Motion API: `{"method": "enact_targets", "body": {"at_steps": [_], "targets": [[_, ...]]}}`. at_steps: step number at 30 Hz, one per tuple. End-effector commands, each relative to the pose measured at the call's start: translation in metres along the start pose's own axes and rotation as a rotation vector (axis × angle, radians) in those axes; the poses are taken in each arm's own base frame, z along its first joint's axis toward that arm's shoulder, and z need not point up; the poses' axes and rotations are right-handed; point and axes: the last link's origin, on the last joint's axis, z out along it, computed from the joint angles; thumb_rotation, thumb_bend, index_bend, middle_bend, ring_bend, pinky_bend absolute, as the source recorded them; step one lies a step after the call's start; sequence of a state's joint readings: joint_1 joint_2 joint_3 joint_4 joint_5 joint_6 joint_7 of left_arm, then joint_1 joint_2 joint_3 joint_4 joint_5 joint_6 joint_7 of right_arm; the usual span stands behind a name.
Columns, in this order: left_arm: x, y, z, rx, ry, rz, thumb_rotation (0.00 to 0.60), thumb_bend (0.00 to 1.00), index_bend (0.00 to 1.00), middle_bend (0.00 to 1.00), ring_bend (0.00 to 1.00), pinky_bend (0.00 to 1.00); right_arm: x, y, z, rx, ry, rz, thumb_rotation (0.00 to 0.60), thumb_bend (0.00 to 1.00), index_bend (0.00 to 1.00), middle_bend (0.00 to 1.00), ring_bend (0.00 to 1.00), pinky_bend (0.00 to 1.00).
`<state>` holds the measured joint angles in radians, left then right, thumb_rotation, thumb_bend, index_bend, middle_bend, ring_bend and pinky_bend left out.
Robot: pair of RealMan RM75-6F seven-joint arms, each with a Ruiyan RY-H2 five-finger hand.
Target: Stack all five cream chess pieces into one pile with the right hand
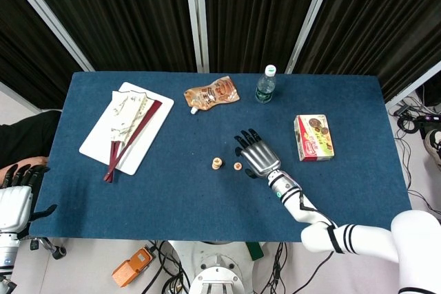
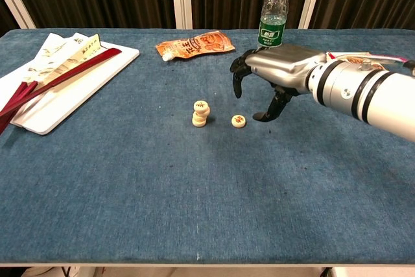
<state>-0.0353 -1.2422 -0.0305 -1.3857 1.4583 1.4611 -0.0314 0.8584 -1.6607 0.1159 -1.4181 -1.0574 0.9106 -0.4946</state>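
Observation:
A short pile of cream chess pieces (image 2: 200, 113) stands near the table's middle, also seen from above as the pile (image 1: 217, 163). A single cream piece (image 2: 238, 120) lies flat just right of it, the same piece (image 1: 238, 166) in the head view. My right hand (image 2: 271, 74) hovers right of that single piece, fingers spread and curved downward, holding nothing; it shows as the right hand (image 1: 254, 154) from above. My left hand (image 1: 15, 201) hangs off the table's left edge, low, fingers apart and empty.
A white board (image 1: 93, 144) with a paper sleeve and red chopsticks (image 2: 58, 78) lies at the left. An orange snack pouch (image 2: 194, 46) and a water bottle (image 2: 273, 12) stand at the back, a biscuit box (image 1: 314, 138) at the right.

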Motion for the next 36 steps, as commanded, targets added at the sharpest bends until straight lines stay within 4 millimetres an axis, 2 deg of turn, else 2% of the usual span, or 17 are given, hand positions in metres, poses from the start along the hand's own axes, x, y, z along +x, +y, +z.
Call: {"method": "enact_targets", "body": {"at_steps": [1,18,28,31,36], "targets": [[0.001,-0.001,-0.001,0.004,-0.001,0.001,0.600,0.04,0.20,0.17,0.10,0.00,-0.007,-0.003,0.006,-0.001,-0.016,0.015,0.600,0.40,0.46,0.18,0.08,0.07],[-0.001,-0.004,-0.004,0.019,-0.004,0.000,0.600,0.04,0.20,0.17,0.10,0.00,-0.021,-0.010,0.022,0.001,-0.050,0.022,0.600,0.41,0.49,0.18,0.08,0.07],[-0.002,-0.006,-0.003,0.023,-0.009,0.001,0.600,0.03,0.20,0.17,0.10,0.00,-0.023,-0.010,0.024,-0.002,-0.062,0.015,0.600,0.48,0.55,0.18,0.08,0.07],[-0.002,-0.006,-0.002,0.021,-0.008,0.001,0.600,0.03,0.20,0.17,0.10,0.00,-0.015,-0.009,0.023,-0.003,-0.036,0.033,0.600,0.49,0.55,0.18,0.08,0.07],[-0.001,-0.005,-0.001,0.016,-0.004,0.001,0.600,0.03,0.20,0.17,0.10,0.00,0.012,-0.012,0.018,0.020,0.032,0.057,0.600,0.48,0.55,0.18,0.08,0.07]]}}
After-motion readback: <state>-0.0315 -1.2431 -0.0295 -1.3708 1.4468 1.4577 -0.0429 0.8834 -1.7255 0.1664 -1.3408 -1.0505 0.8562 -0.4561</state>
